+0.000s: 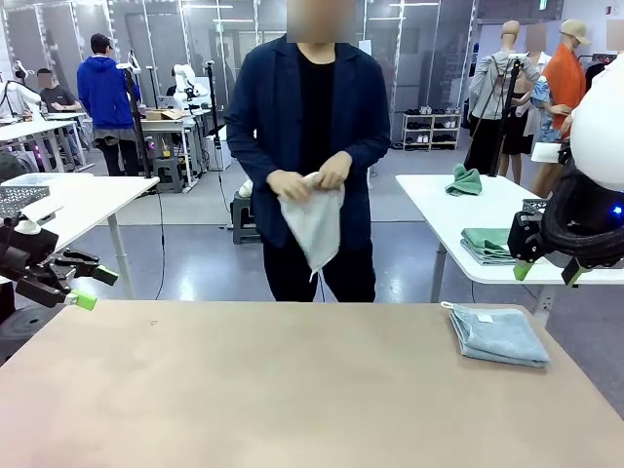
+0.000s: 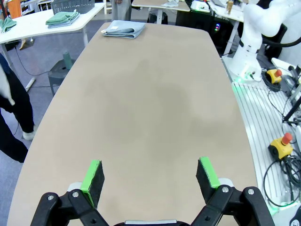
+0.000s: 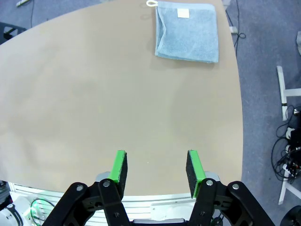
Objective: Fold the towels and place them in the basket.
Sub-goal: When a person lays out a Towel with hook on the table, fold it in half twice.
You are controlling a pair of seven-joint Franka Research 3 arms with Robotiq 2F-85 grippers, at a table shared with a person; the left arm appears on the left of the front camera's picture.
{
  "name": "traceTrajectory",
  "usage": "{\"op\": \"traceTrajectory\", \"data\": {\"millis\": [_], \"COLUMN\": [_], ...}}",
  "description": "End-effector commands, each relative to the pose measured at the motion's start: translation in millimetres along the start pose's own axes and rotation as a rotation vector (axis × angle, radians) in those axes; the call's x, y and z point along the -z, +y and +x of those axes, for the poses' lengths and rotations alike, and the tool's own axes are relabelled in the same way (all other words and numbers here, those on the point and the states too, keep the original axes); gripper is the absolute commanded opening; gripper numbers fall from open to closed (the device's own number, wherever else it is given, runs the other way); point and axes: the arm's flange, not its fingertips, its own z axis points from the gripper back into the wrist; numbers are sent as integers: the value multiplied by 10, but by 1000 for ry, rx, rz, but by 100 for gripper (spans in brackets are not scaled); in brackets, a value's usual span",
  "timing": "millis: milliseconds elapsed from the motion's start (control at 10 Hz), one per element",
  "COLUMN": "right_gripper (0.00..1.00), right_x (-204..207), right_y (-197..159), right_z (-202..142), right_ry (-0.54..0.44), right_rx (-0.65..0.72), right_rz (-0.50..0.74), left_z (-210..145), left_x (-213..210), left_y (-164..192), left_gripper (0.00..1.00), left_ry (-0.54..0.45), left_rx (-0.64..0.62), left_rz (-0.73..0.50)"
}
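Observation:
A pale blue-grey towel (image 1: 499, 334) lies folded on the table's right side, label up; it also shows far off in the left wrist view (image 2: 123, 29) and ahead in the right wrist view (image 3: 187, 30). The person across the table holds the cream-white towel (image 1: 314, 219) in both hands at waist height. My left gripper (image 1: 93, 288) hovers open off the table's left edge, nothing between its fingers (image 2: 150, 165). My right gripper (image 1: 546, 272) hangs open above the right edge, short of the blue-grey towel (image 3: 156, 157). A dark grey mesh basket (image 2: 70, 5) stands on the white side table, partly hidden behind my right arm (image 1: 534, 207).
The tan table (image 1: 292, 390) is bare apart from the folded towel. Green towels (image 1: 487, 244) are stacked on the white side table at right. A paler mesh basket (image 1: 19, 200) sits on another white table at left. Cables and a robot base (image 2: 249, 52) lie beside the table.

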Motion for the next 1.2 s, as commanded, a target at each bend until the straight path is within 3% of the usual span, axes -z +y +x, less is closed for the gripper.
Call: {"op": "traceTrajectory", "data": {"millis": [0,1100], "right_gripper": [64,64], "right_x": [-2,-2], "right_y": [-12,-12], "right_z": [19,19], "right_ry": [3,3], "right_rx": [4,4], "right_rz": [8,8], "left_z": [5,5], "left_x": [-12,-12], "left_y": [-8,-8], "left_gripper": [100,100], "left_ry": [5,5], "left_rx": [4,4], "left_rz": [5,5]}}
